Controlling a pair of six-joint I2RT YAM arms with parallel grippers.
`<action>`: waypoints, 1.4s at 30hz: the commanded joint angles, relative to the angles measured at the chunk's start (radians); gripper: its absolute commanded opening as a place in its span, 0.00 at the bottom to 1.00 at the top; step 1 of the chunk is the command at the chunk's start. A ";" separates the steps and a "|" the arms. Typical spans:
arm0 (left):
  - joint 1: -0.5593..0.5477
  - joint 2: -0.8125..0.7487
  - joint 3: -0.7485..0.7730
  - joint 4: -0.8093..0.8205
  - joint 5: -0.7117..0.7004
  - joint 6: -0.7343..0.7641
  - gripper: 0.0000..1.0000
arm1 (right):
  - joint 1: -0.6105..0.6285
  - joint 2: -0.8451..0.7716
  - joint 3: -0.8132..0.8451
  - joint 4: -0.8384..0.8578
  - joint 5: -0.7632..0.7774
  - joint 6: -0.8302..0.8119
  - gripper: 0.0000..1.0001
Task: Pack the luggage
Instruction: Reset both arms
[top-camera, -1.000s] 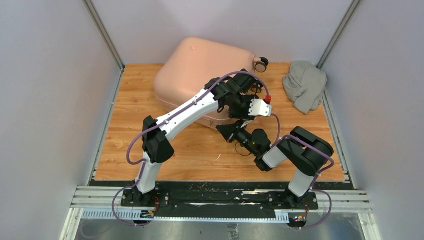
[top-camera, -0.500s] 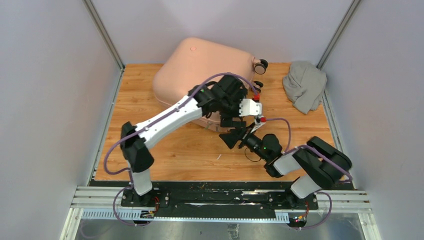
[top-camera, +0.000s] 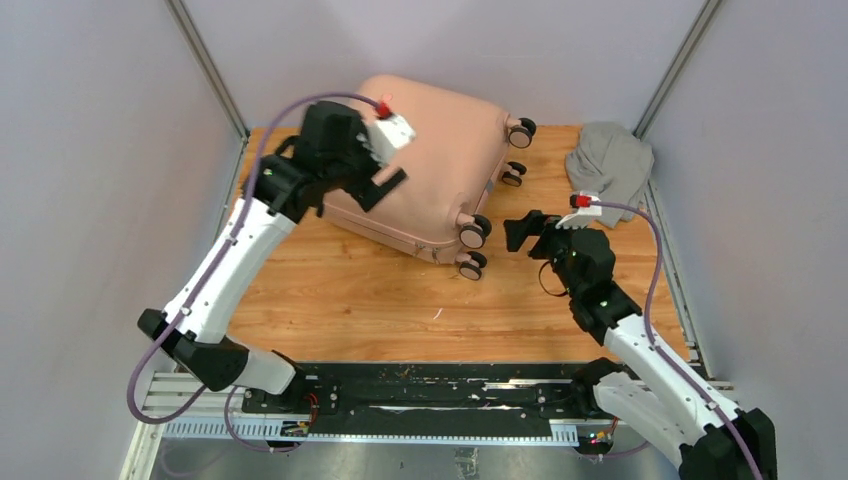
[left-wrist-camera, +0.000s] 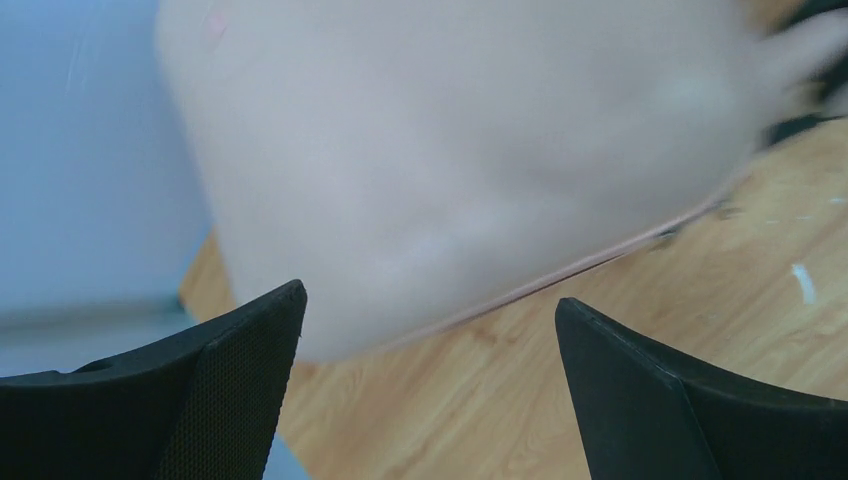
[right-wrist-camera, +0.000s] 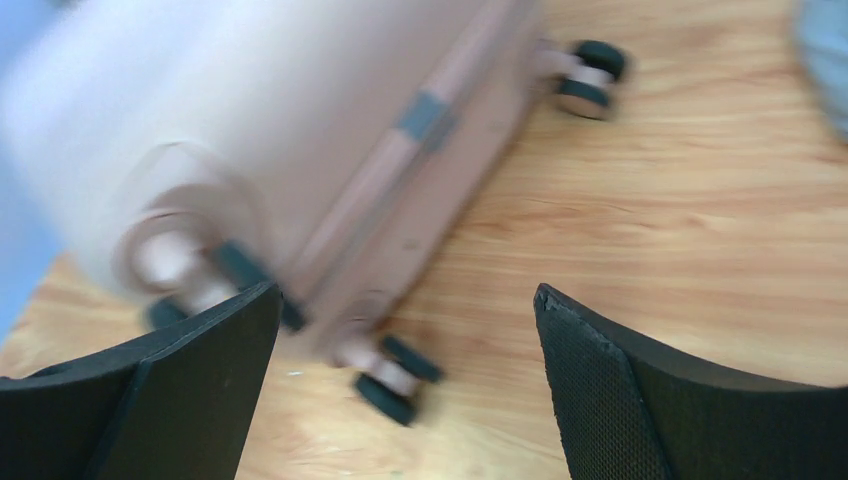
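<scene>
- Lying flat and shut on the wooden table (top-camera: 330, 320), the pink suitcase (top-camera: 440, 150) is sitting directly below and ahead of the left gripper (top-camera: 385, 185), with its wheels (top-camera: 472, 232) pointing toward the right gripper (top-camera: 520, 232).
- Left gripper is hanging with its fingers (left-wrist-camera: 180, 400) spread, pinching nothing; its wrist view is showing the suitcase shell filling the space ahead of the fingers, blurred.
- Right gripper is likewise standing spread and holding nothing; its fingers (right-wrist-camera: 640, 400) are framing the wheeled end of the case, which is sitting ahead and to the gripper's left, near but apart.
- Grey garment (top-camera: 608, 170) is lying crumpled on the table, ahead and to the right of the right gripper, outside the case.
- Contents of the suitcase cannot be told: the lid is down and no interior is showing in any view.
- Judgement: with the garment out and the case shut, packing is looking unfinished; whether the case is being repositioned or about to be opened is not settled by these views.
- Judgement on doing it well: the seam (right-wrist-camera: 400, 170) running along the front side, where the zip pulls are, is looking like the useful line to work; the hard, smooth, curved shell is likely to slip between fingers, and the wheels may let the case skid, so one arm should be bracing it while the other is working.
</scene>
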 joint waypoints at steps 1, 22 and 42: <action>0.374 -0.060 -0.075 -0.036 0.081 -0.167 1.00 | -0.127 0.001 0.078 -0.399 0.166 -0.098 1.00; 0.696 -0.217 -1.146 1.062 0.336 -0.340 1.00 | -0.441 0.284 -0.042 -0.100 0.508 -0.085 1.00; 0.697 -0.119 -1.592 1.962 0.283 -0.414 1.00 | -0.467 0.412 -0.231 0.432 0.434 -0.295 1.00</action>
